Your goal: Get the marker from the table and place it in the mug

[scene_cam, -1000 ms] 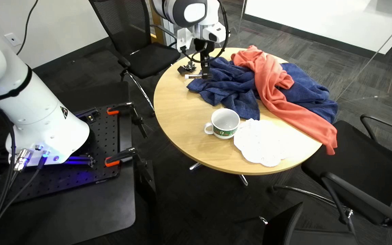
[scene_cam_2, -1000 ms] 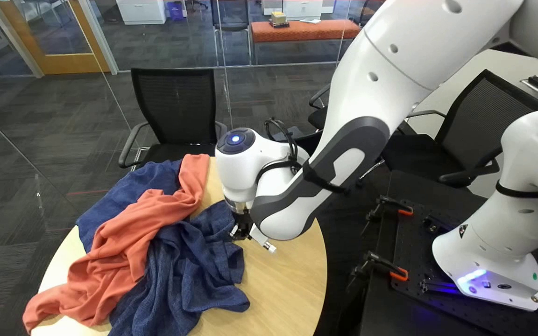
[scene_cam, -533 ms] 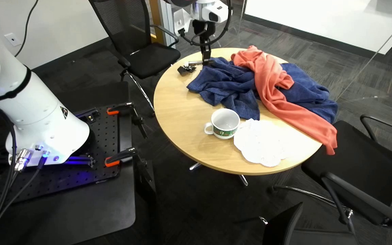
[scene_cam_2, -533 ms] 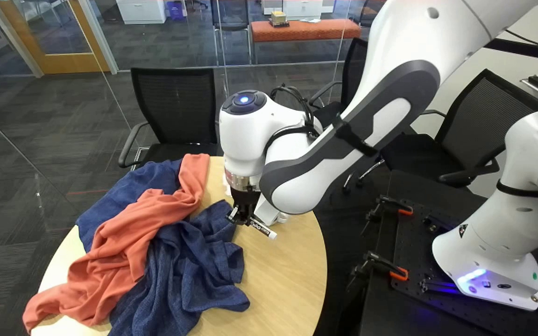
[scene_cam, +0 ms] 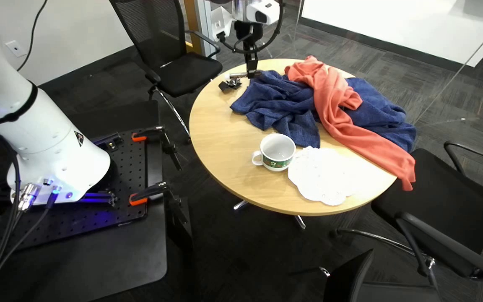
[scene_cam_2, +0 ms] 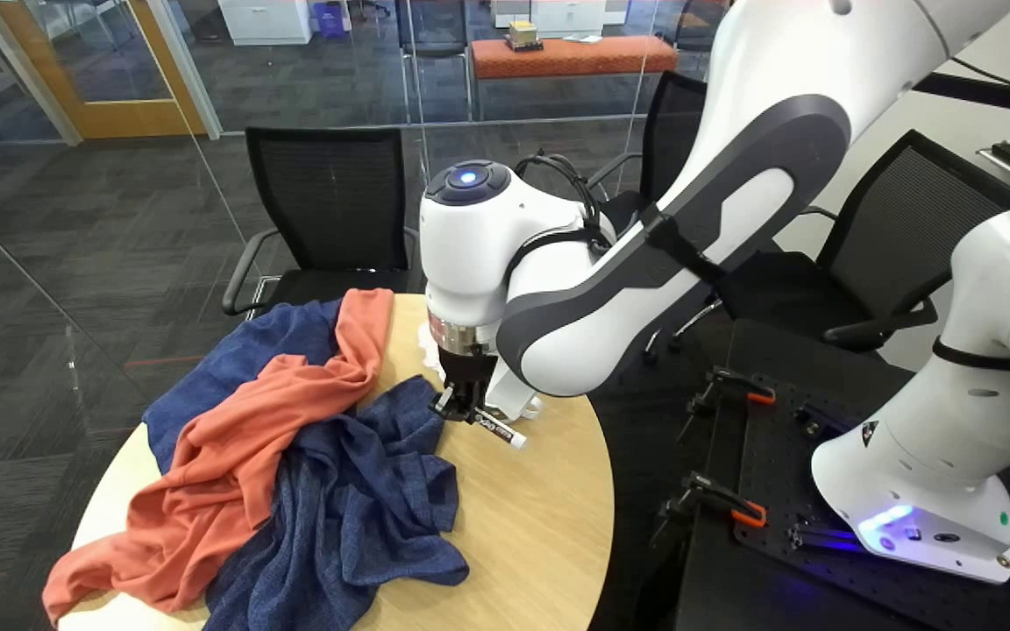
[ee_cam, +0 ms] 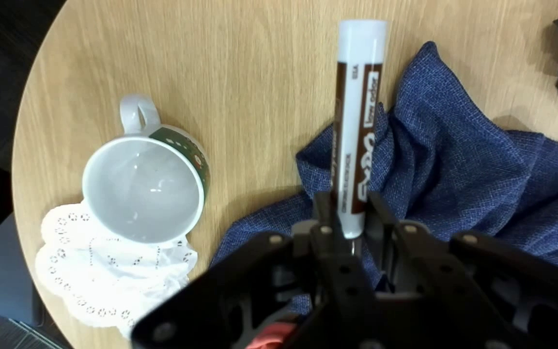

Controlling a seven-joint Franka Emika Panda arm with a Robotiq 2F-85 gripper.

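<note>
White-and-brown, the cylindrical marker (ee_cam: 358, 127) sits clamped in your black two-fingered claw (ee_cam: 350, 206), well apart from the green-banded white mug (ee_cam: 144, 184) on the round wooden desk (ee_cam: 245, 63).

In an exterior view: base (scene_cam_2: 917, 491) at 4 o'clock, arm (scene_cam_2: 720, 202) in from 2, slanting down toward 8. Wrist (scene_cam_2: 470, 254) upright, blue light (scene_cam_2: 468, 177) lit on top. Wrist view: gripper (ee_cam: 350, 208) in from 6, fingers (ee_cam: 324, 211) pointing to 12, close-set, pinching. In both exterior views it hangs toward 6; perhaps slightly off plumb, too dark to judge.
</note>
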